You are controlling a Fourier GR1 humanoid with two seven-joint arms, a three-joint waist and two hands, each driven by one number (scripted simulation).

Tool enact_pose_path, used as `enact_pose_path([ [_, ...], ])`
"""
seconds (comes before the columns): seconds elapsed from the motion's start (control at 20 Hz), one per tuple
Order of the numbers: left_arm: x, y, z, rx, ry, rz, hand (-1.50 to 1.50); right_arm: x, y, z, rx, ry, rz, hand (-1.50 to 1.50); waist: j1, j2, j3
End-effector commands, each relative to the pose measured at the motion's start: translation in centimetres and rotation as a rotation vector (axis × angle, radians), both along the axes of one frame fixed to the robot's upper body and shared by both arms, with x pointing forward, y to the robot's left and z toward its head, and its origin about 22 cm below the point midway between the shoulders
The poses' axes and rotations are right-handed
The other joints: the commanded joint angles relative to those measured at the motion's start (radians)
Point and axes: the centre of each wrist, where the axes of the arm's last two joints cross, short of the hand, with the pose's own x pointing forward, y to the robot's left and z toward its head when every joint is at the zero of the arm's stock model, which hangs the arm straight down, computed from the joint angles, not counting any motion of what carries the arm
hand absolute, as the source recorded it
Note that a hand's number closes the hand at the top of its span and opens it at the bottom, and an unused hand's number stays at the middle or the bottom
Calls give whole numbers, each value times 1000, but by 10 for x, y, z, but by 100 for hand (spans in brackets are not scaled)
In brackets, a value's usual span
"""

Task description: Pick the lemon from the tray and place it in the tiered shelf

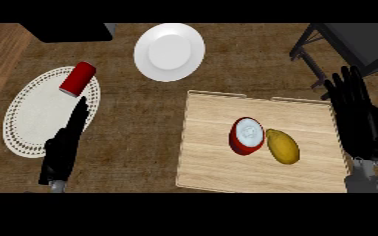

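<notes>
Shelf (339,45) cut by right edge; R forearm (360,180) too.

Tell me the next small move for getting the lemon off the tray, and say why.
Probably bring the right hand leftward and down over the lemon. That hand is open at the wooden tray's right edge, nearest the lemon, and holds nothing. The lemon lies on the tray right beside a red can, so approaching from the lemon's free right side looks safer.

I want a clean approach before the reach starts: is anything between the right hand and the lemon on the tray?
Nothing visible lies between them. The right hand is open over the tray's right edge, the lemon just to its left. The red can touches the lemon's far side.
</notes>
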Motion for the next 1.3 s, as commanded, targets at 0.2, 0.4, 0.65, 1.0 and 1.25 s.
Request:
enact_pose_path([
  [0.2,36,-31,37,-20,-161,-174,0,34,-36,44,-243,12,337,-150,14,-13,-32],
  [0.4,29,-34,30,-39,-129,-175,0,20,-66,44,-503,92,118,150,-11,-2,-63],
  [0.65,51,-53,43,-90,-141,-233,0,15,-66,-36,-444,36,-166,-150,10,-10,-30],
  [1.0,51,-48,33,-89,-120,-232,0,15,-98,-35,-246,-131,8,-150,9,-21,-32],
  [1.25,55,-41,21,-90,-115,-221,0,25,-91,9,-515,-5,274,-150,3,-22,-35],
])
